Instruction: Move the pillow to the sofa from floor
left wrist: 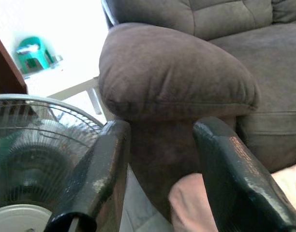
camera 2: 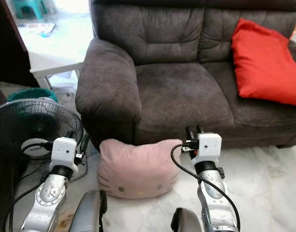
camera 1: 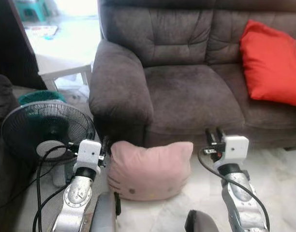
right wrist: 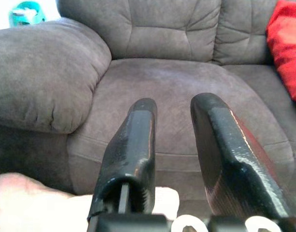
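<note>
Floor pillow [camera 1: 150,169] between raised grippers

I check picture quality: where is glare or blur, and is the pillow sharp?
Left eye view: the floor behind the sofa is washed out white; the pillow is fairly sharp. Left wrist view: same glare, and the near fingers are blurred. Right wrist view: even light, sofa sharp, fingers soft.

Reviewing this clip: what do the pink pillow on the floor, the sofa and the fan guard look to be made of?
Pink pillow: soft plush fabric, matte, with a stitched cat face and rounded ears. Sofa: brown-grey microfibre or suede-like upholstery, with a shaded nap and tufted seams. Fan guard: thin dark wire grille, probably metal, though it could be plastic.
</note>
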Robot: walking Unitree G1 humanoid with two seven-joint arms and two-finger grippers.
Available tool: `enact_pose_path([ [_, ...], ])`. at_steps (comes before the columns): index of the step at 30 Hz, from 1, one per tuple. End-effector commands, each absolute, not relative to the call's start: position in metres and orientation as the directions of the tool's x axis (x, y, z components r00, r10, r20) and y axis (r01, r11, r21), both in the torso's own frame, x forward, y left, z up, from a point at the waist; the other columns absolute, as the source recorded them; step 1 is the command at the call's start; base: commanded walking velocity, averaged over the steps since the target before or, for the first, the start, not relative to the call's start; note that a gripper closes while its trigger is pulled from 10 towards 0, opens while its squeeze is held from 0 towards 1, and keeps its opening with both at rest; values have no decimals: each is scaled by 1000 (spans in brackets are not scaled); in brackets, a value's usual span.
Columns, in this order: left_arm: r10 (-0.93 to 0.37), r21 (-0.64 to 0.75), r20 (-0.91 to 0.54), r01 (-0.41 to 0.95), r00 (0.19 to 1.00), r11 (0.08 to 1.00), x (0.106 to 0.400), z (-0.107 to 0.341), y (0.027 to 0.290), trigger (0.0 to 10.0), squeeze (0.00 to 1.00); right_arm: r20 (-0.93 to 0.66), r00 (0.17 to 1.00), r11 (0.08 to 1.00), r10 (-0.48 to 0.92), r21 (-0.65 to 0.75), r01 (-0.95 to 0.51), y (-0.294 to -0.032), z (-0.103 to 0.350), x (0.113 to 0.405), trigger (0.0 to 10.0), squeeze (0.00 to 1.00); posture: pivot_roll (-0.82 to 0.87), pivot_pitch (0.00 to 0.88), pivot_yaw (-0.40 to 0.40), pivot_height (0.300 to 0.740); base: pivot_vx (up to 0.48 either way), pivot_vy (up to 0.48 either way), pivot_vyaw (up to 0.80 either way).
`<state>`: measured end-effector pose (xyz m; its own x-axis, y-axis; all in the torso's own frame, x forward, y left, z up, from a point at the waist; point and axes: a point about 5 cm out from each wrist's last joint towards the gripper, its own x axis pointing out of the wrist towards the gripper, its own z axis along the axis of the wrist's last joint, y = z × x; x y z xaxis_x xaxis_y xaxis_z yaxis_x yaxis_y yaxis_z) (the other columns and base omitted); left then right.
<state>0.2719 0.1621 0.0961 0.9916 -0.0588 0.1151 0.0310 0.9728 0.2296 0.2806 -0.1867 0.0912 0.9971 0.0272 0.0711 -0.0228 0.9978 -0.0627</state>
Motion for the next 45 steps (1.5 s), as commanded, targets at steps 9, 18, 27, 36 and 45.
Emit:
enact_pose_path([
  [9, -72, 219, 112, 46, 991, 975, 274, 97, 160, 10000, 0, 65, 998, 998, 20, -67, -16, -190, 90, 280, 10000, 0, 98, 19, -69, 553, 0, 0, 0],
  [18, -76, 219, 113, 50, 991, 974, 274, 98, 160, 10000, 0, 63, 998, 997, 28, -71, -23, -188, 89, 280, 10000, 0, 97, 20, -68, 553, 54, 0, 328],
  [27, -77, 219, 113, 51, 991, 974, 274, 98, 160, 10000, 0, 61, 998, 998, 18, -60, -14, -189, 89, 280, 10000, 0, 99, 25, -68, 553, 245, 0, 62],
  [36, -76, 218, 113, 50, 991, 975, 274, 98, 160, 10000, 0, 61, 998, 998, 20, -57, -16, -188, 89, 280, 10000, 0, 99, 26, -69, 553, 247, 0, 0],
  [45, -78, 215, 114, 52, 990, 975, 274, 98, 160, 10000, 0, 60, 998, 998, 23, -56, -20, -187, 88, 280, 10000, 0, 98, 27, -69, 553, 250, 0, 0],
])
